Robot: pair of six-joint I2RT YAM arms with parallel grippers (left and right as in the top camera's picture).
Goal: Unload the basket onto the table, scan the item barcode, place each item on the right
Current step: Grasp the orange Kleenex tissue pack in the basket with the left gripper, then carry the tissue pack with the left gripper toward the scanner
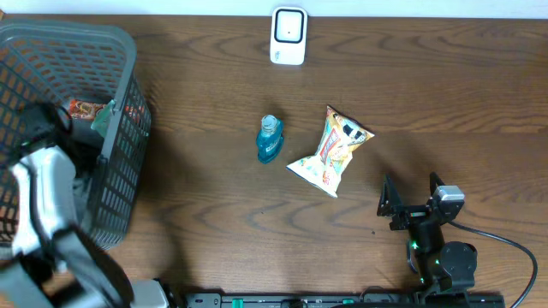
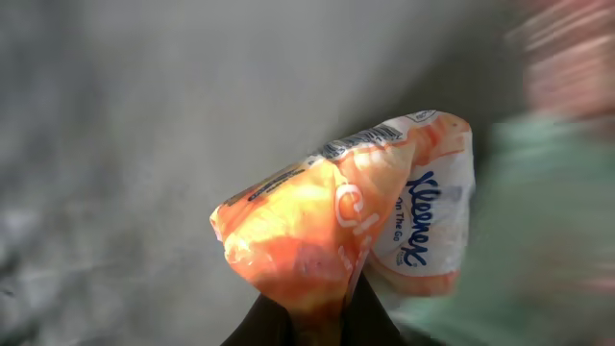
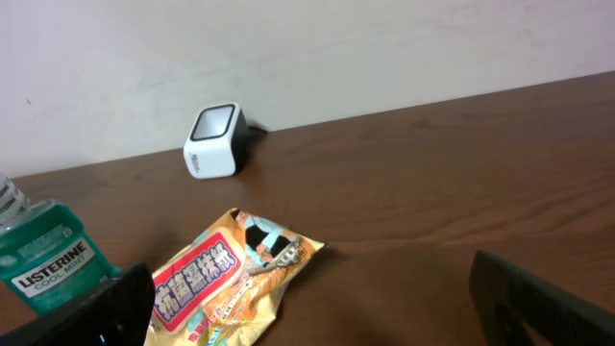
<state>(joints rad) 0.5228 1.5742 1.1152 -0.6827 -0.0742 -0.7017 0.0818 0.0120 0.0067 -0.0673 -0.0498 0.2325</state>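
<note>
Now gripping the tissue pack (image 2: pixel 389 216) in the left hand (image 2: pixel 315 315), inside the basket (image 1: pixel 128 53); next, lift toward the scanner (image 1: pixel 288 36).

On the brown wooden table (image 1: pixel 214 214) a grey plastic mesh basket (image 1: pixel 120 51) stands far left, with the left gripper (image 2: pixel 312 322) inside it holding an orange plastic tissue pack (image 2: pixel 336 221); a white boxy scanner (image 1: pixel 288 36) sits at the far edge, a teal plastic mouthwash bottle (image 1: pixel 270 139) mid-table, and a yellow foil snack bag (image 1: pixel 330 151) just right of it.
</note>
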